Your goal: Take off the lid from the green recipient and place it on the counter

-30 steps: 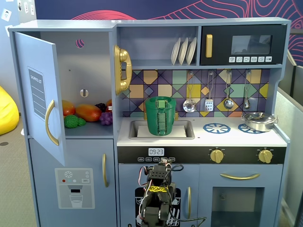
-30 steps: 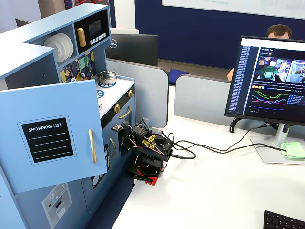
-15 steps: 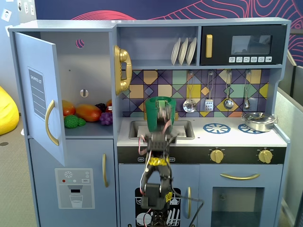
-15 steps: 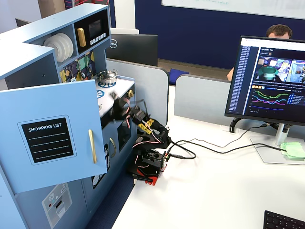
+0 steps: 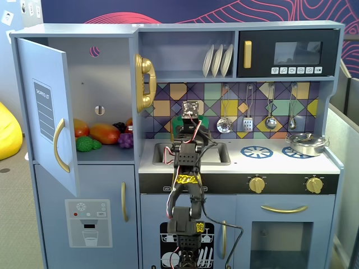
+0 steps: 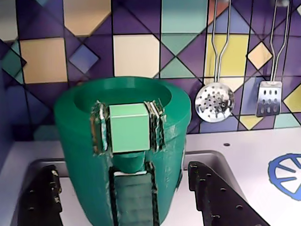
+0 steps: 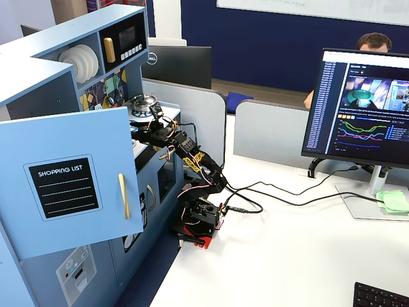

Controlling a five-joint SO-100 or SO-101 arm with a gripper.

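The green recipient is a dark-green pot standing at the sink, against the tiled back wall. A ribbed strip runs down its near side, with a light-green cube above it just under the rim. Inside the rim lies a sunken flat green surface; I cannot tell whether it is the lid. My gripper is open, one black jaw on each side of the pot, not touching it. In a fixed view the arm hides most of the pot and the gripper. The white counter lies to the right.
The sink lies under the gripper. A silver pan stands on the right burner ring and a bare blue ring is to its left. Utensils hang on the wall. The fridge door stands open at the left.
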